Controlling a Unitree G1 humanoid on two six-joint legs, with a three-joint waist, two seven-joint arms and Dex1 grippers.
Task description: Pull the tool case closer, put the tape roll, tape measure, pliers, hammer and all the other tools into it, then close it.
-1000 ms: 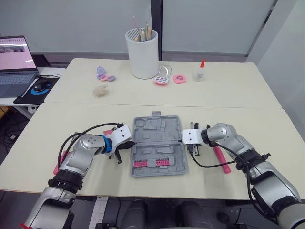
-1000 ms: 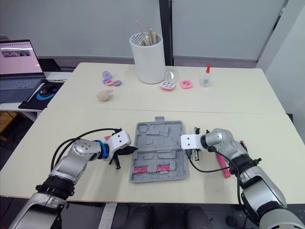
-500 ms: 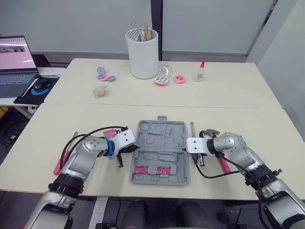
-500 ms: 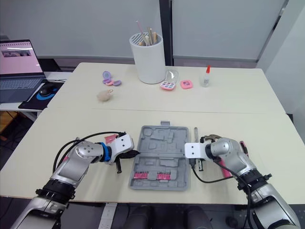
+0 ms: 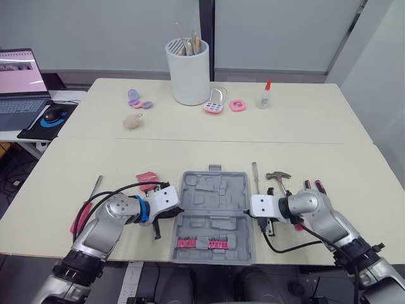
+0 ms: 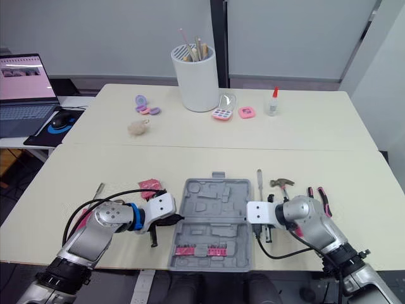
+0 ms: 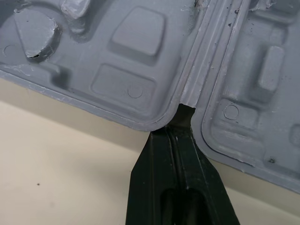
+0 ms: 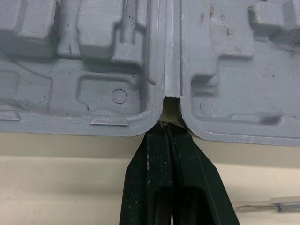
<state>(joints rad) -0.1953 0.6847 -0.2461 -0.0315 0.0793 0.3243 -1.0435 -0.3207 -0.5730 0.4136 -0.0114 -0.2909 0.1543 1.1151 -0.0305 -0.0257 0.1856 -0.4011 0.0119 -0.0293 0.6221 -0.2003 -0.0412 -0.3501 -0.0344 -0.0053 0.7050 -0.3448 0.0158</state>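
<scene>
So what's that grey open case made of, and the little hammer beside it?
The grey moulded tool case looks like hard matt plastic: its tool-shaped pockets are pressed into each half, and a thin strip joins the halves as a hinge. The small hammer has a head like shiny metal, glinting silver; its pink handle may be plastic or rubber, too small to tell.

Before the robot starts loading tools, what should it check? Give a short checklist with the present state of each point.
1. tool case near the robot: ok, at the near edge of the table.
2. Case open, both halves flat: ok.
3. left claw free of the case: not ok, shut, tips in the hinge notch.
4. right claw free: not ok, same at the opposite hinge notch.
5. hammer and pliers unobstructed: ok, lying right of the case.
6. Case overhanging the edge: cannot tell.
</scene>
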